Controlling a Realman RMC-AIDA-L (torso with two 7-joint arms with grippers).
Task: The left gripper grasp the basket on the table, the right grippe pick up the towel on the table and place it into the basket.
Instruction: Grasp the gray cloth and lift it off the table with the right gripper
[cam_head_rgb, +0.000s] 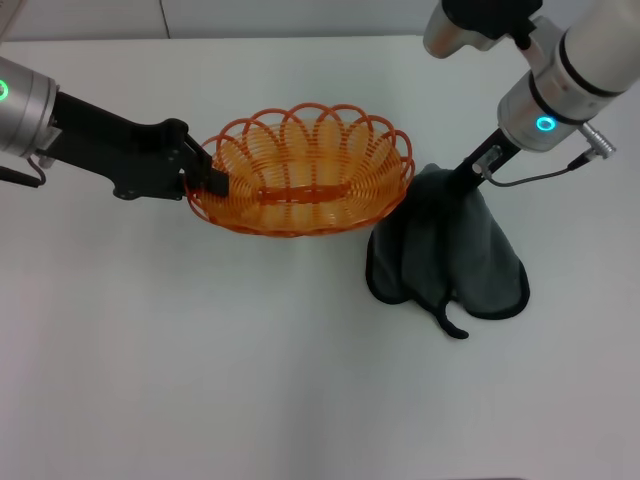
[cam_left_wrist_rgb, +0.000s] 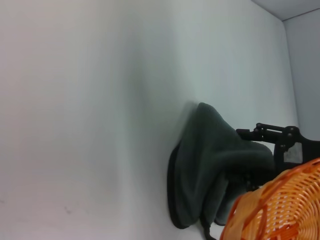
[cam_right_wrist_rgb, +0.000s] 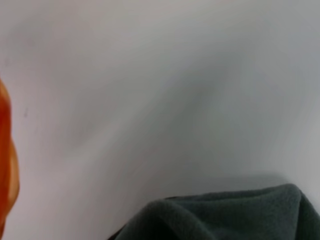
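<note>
Beside looped wicker basket (cam_head_rgb: 300, 170), limp, perhaps fleecy towel (cam_head_rgb: 450, 250)

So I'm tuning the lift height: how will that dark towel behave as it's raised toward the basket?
Probably floppy: the towel peaks at the right gripper and drapes in folds, its hem on the table. A corner tail trails low, so it may drag or snag the basket rim. It looks soft and light. The left gripper clamps the rim.
</note>
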